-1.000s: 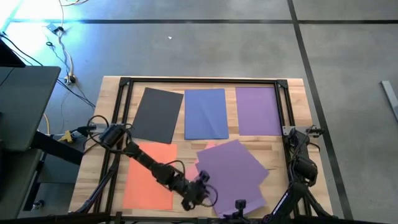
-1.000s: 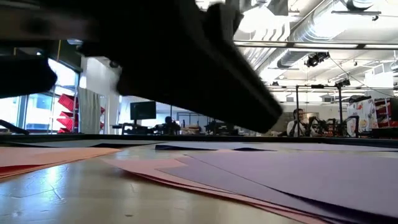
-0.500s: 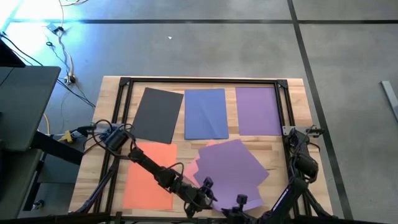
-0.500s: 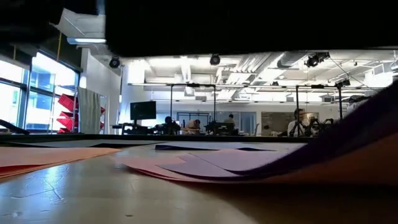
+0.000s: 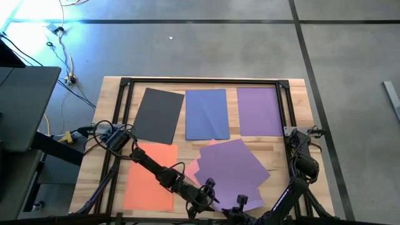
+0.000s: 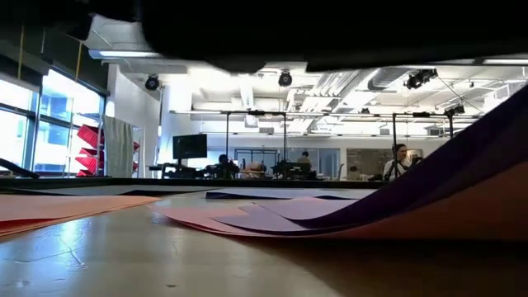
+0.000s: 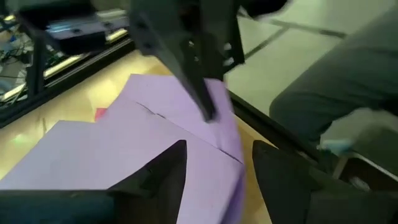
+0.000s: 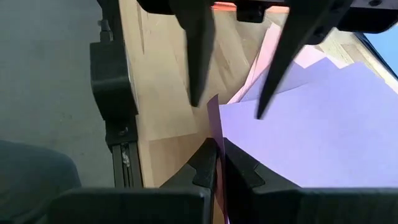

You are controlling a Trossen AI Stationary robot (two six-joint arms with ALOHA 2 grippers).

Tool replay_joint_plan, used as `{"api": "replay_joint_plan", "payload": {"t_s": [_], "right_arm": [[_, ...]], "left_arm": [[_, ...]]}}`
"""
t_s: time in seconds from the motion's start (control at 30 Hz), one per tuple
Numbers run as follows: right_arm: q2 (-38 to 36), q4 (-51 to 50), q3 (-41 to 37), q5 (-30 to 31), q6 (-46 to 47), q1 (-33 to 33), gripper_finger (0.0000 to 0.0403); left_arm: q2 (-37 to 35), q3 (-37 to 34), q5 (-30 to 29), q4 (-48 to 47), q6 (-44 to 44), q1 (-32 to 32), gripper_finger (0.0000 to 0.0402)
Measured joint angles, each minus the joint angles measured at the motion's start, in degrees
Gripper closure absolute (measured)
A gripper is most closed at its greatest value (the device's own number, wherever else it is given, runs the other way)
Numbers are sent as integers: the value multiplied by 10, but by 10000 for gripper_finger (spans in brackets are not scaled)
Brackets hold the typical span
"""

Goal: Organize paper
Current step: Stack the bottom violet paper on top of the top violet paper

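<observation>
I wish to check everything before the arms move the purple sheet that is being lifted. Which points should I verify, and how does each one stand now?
1. Right pincer shut on the tilted purple sheet at its near edge: ok.
2. Left pincer open at that same edge, not pulling against the right one: ok.
3. Near edge raised off the table, as the low view shows: ok.
4. Only one sheet gripped: cannot tell; the pink sheet lies directly beneath.
5. Orange sheet apart from both pincers: ok.
6. Back row of grey, blue and purple sheets untouched: ok.
</observation>
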Motion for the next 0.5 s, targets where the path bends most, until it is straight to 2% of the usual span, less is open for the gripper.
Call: {"api": "replay_joint_plan", "payload": {"t_s": [0.23,0.5], "right_arm": [[0,4,0,8,10,-2,403],[0,5,0,19,19,-7,403]], "left_arm": [[0,0,20,3,-30,7,303],[0,0,22,11,-54,6,323]]}}
